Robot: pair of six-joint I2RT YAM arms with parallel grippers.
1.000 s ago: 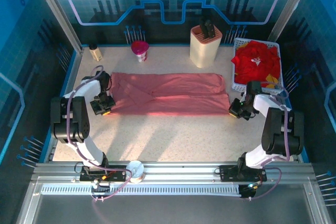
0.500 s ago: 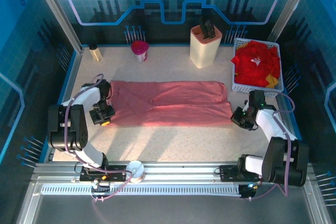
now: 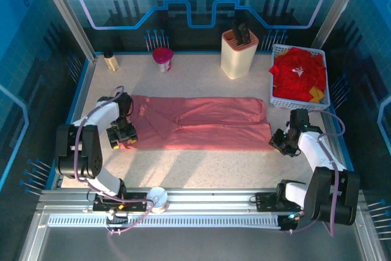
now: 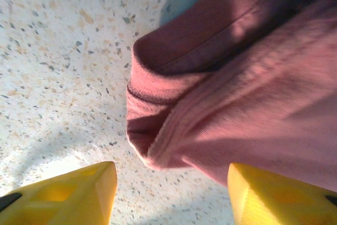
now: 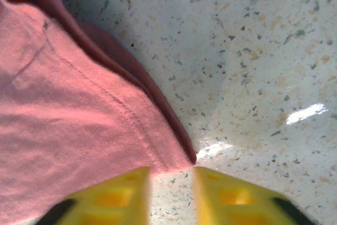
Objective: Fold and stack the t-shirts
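A dusty salmon-pink t-shirt (image 3: 195,123) lies folded into a long strip across the middle of the table. My left gripper (image 3: 121,140) stands open at its left end; in the left wrist view the rolled hem (image 4: 237,104) lies just ahead of the open gripper (image 4: 171,183), with nothing clamped. At the strip's near right corner my right gripper (image 3: 278,143) is open too. The right wrist view has the cloth corner (image 5: 68,119) ending right at the gap of that gripper (image 5: 171,175). Red t-shirts (image 3: 298,73) with a bit of yellow (image 3: 314,94) fill the white basket (image 3: 275,99).
A cream knife block (image 3: 239,53) stands at the back beside the basket. A magenta cup (image 3: 162,59) and a small bottle (image 3: 110,60) sit at the back left. A white round object (image 3: 157,198) rests on the near rail. Bare speckled table lies in front of the shirt.
Both grippers have gone from shut to open and let go of the pink shirt's ends. Both arms and the shirt's near edge have shifted a little toward the near side.
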